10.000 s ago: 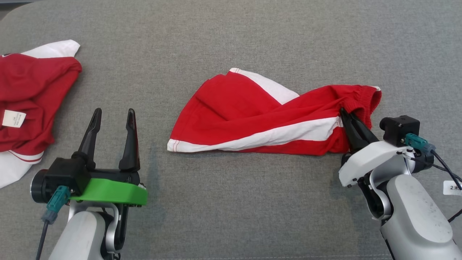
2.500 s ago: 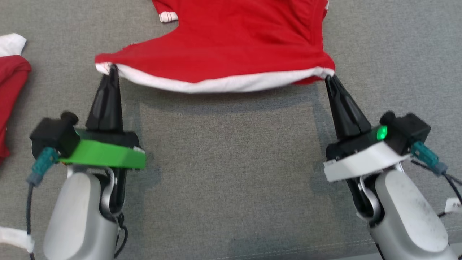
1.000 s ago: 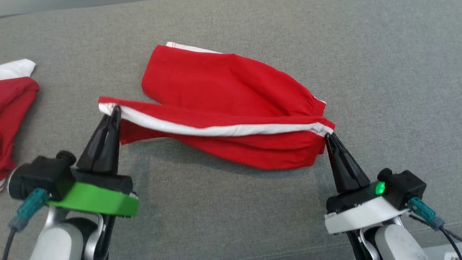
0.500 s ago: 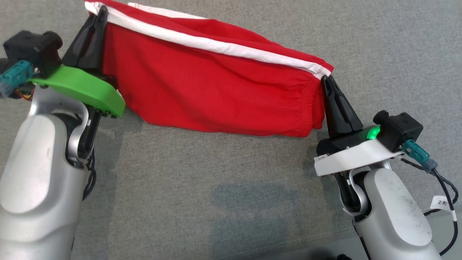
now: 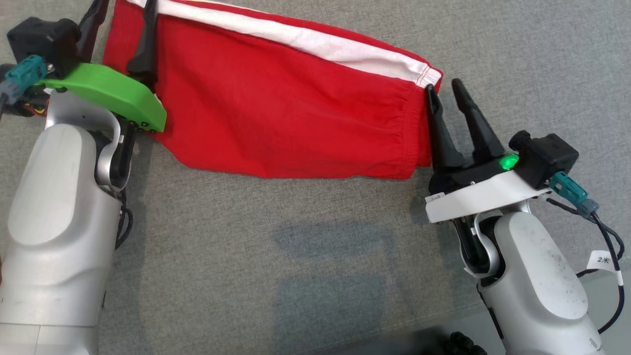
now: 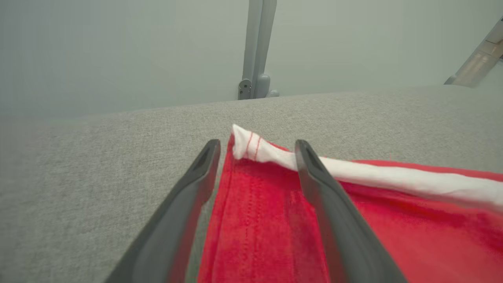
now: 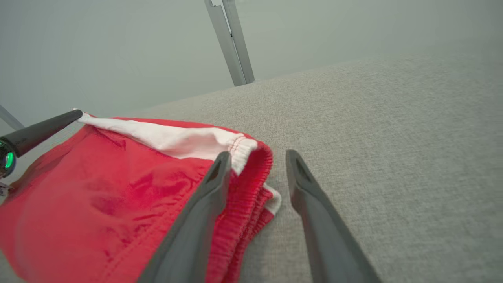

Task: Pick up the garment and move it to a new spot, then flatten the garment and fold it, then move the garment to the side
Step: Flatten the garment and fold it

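Note:
The garment (image 5: 286, 103) is a pair of red shorts with a white side stripe, lying doubled over on the grey surface with the stripe along its far edge. My left gripper (image 5: 125, 5) stands open over its left hem end, one finger over the red cloth and one beside it. In the left wrist view the left gripper (image 6: 257, 143) straddles the hem of the garment (image 6: 393, 220), fingers apart. My right gripper (image 5: 442, 86) is open at the elastic waistband end. In the right wrist view the right gripper (image 7: 259, 154) has its left finger over the waistband of the garment (image 7: 118, 188).
The grey padded surface (image 5: 276, 256) stretches toward me below the garment. A metal post (image 6: 255, 47) rises behind its far edge. A cable with a white tag (image 5: 604, 259) hangs off my right arm. Something dark (image 5: 463, 342) sits at the bottom edge.
Both grippers were shut on the garment's two ends half a second ago. Both have now opened and let go, and the cloth is still settling on the surface.

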Motion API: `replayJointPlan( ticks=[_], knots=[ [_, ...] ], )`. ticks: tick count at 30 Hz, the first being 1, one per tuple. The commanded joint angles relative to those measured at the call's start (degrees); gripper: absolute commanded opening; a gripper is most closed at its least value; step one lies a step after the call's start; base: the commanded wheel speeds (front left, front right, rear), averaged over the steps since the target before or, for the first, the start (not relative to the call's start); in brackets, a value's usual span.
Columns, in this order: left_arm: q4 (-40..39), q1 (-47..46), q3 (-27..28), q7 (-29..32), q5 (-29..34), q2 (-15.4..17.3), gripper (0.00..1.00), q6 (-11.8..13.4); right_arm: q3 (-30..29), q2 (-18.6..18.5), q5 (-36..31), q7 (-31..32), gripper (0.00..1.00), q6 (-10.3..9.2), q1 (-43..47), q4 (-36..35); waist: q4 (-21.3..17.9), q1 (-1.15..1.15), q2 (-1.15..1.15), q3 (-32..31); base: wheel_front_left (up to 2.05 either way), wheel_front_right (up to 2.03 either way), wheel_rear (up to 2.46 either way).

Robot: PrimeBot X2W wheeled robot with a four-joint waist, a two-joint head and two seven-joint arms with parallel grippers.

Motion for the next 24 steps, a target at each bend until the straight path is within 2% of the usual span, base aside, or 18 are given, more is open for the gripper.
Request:
replayJointPlan(
  ticks=[1,5,10,16,24],
  knots=[
    [-0.02,0.99,0.35,-1.51,-0.33,-0.11,1.00,0.23,-0.53,-0.07,-0.83,-0.21,1.00,-0.01,0.99,-0.73,0.62,0.00,0.00,-0.71,0.00,0.00,0.00],
    [-2.34,4.48,1.50,-7.21,-0.18,-0.33,1.00,1.56,-2.21,-0.10,-3.39,-0.20,1.00,-0.02,3.14,-3.73,1.69,0.00,0.00,-2.31,0.00,0.00,0.00],
    [-9.28,10.50,3.65,-10.13,-0.25,-0.33,1.00,3.78,-5.55,-0.09,-7.03,-0.21,1.00,-0.01,5.98,-8.60,3.40,0.00,0.00,-4.61,0.00,0.00,0.00],
    [-19.19,19.46,5.99,-10.74,1.15,1.14,1.00,6.81,-8.79,-0.07,-10.04,-0.21,1.00,-0.01,8.27,-11.20,4.52,0.00,0.00,-7.85,0.00,0.00,0.00],
    [-25.74,29.39,5.79,-8.55,2.35,2.31,1.00,9.77,-10.76,-0.09,-11.49,-0.21,1.00,-0.02,11.02,-10.41,4.79,0.00,0.00,-11.47,0.00,0.00,0.00]
  ],
)
